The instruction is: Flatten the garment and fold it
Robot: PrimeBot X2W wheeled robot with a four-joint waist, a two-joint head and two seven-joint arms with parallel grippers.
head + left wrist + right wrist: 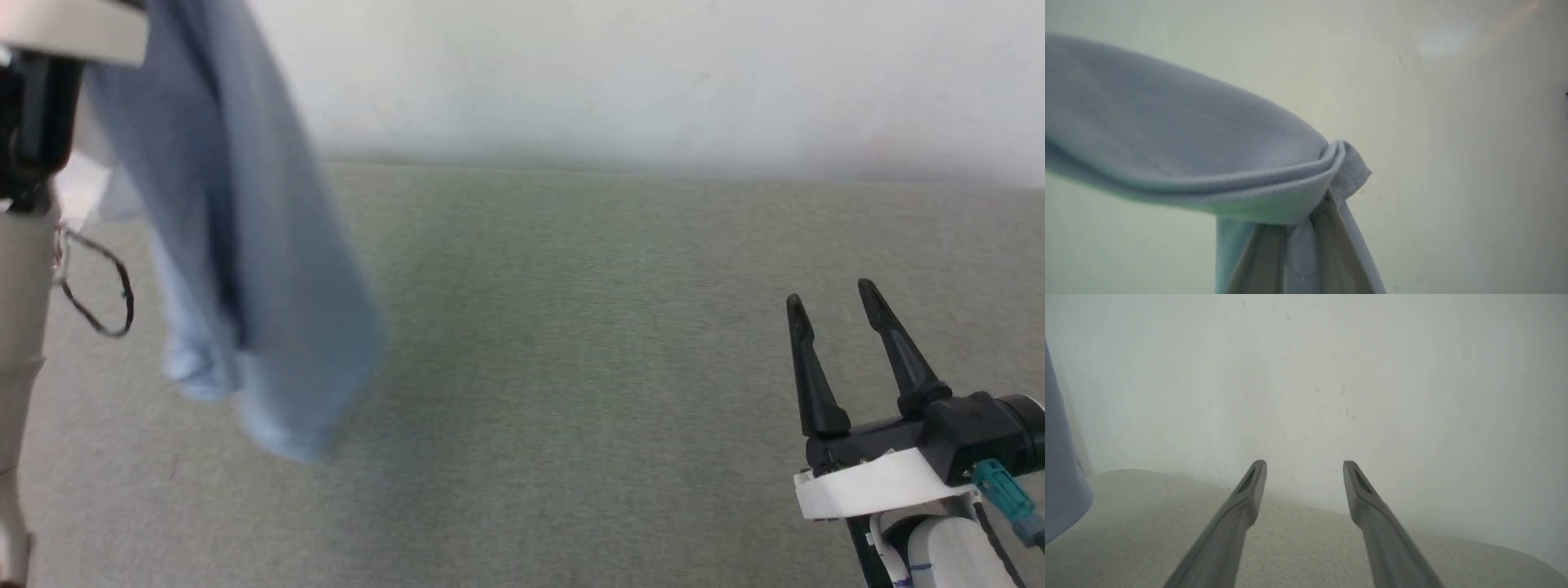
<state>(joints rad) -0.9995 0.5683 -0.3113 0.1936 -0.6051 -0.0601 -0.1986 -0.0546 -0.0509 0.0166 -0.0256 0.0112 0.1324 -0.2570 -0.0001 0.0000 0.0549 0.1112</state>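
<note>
The garment [245,245], a light blue knit shirt, hangs in the air at the upper left of the head view, bunched into a long drape, its lower end blurred above the surface. In the left wrist view my left gripper [1327,192] is shut on a folded hem edge of the garment [1188,134], and cloth covers only its fingertips. My right gripper [829,292] is open at the lower right, holding nothing, far from the cloth. In the right wrist view the right gripper [1304,463] points at the wall, with a strip of garment [1061,477] at the left edge.
A grey-green fabric surface [571,367] spreads under both arms, and a pale wall [653,73] rises right behind it. My left arm [20,286] stands along the left edge with a dark cable loop [114,310] hanging from it.
</note>
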